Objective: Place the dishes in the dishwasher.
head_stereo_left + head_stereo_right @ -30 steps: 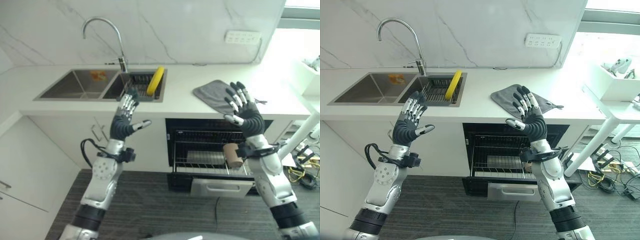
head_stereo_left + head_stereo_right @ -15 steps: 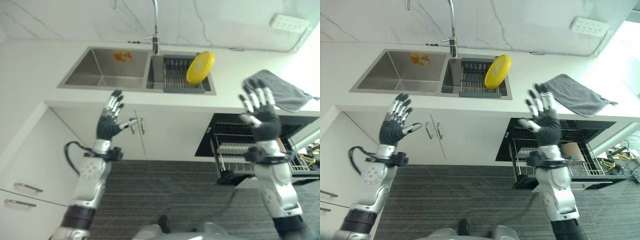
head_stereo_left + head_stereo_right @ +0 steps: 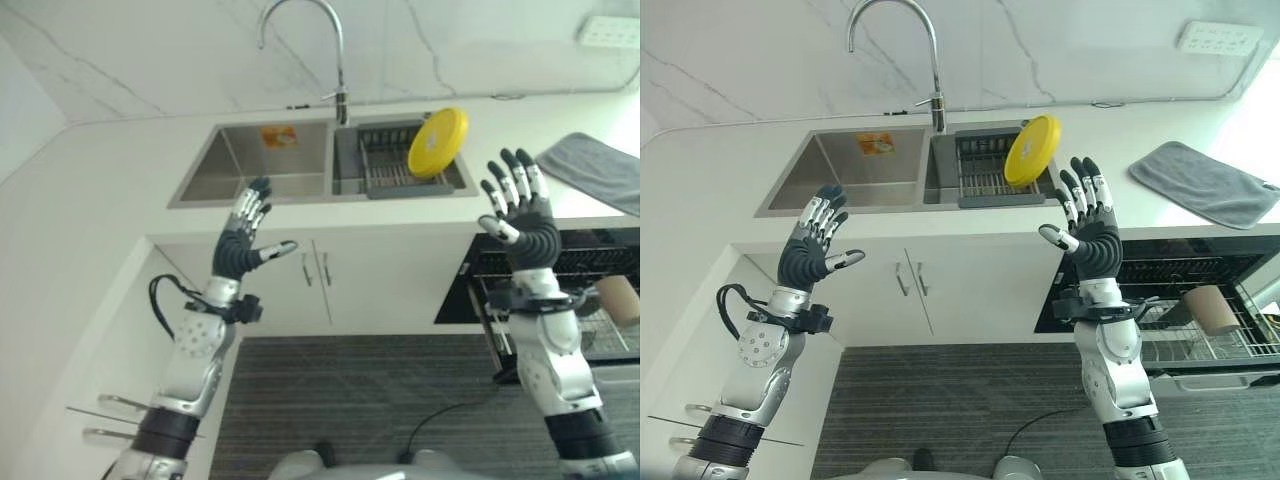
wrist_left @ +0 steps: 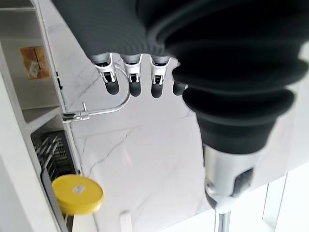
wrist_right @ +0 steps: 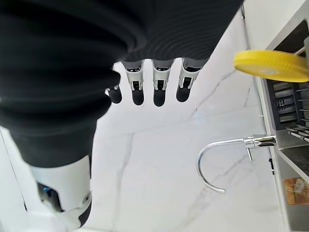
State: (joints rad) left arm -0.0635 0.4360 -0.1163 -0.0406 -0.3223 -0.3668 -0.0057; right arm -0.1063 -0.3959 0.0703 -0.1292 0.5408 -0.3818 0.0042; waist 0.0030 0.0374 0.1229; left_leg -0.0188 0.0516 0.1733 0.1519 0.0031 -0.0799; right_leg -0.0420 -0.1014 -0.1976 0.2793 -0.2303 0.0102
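A yellow plate (image 3: 437, 142) stands on edge in a dark dish rack (image 3: 392, 170) in the right basin of the sink (image 3: 262, 182); the plate (image 4: 77, 195) appears in the left wrist view and the plate (image 5: 271, 66) in the right wrist view too. The dishwasher (image 3: 1160, 290) is open under the counter at the right, its wire rack (image 3: 1200, 340) pulled out with a brown cup (image 3: 1210, 309) in it. My left hand (image 3: 243, 244) is raised, open and empty, in front of the cupboard below the sink. My right hand (image 3: 522, 218) is raised, open and empty, right of the plate.
A curved tap (image 3: 315, 40) rises behind the sink. A grey cloth (image 3: 1205, 183) lies on the white counter (image 3: 110, 180) above the dishwasher. White cupboard doors with handles (image 3: 915, 285) are below the sink. A power socket (image 3: 1212, 38) is on the marble wall.
The camera has swung, so the whole scene has shifted; the sink and plate now sit further right. Both hands stay raised and open with nothing in them.
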